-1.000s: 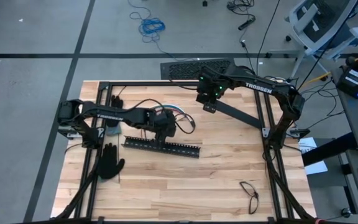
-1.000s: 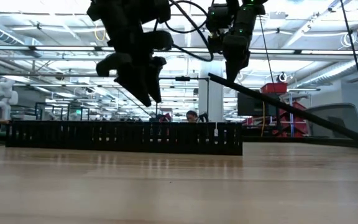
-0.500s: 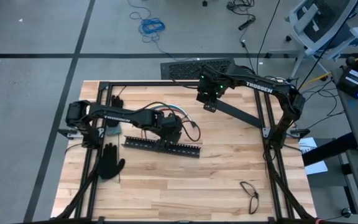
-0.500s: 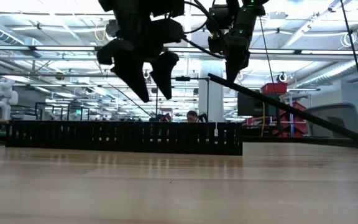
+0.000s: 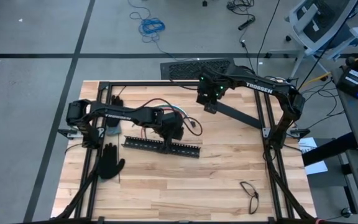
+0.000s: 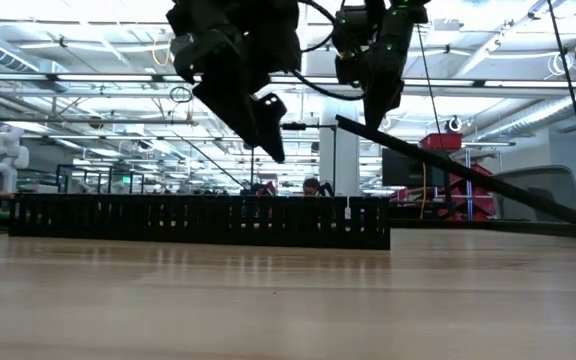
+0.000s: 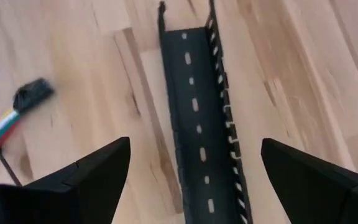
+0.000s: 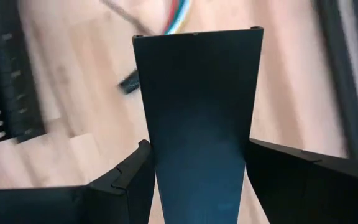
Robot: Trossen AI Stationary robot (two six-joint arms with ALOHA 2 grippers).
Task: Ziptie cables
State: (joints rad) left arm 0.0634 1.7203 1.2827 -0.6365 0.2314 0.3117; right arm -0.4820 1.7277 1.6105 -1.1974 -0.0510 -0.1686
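Wood table [image 5: 166,180]; left jaws [image 5: 169,138] spread, empty, cables [image 5: 180,113] beside; right jaws [image 5: 209,107] pinching flat bar [image 5: 235,114].

Bright, even light; both wrist views blurred.

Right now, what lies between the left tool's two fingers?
In the left wrist view, the slotted black channel on the wooden table lies below the open left tool.
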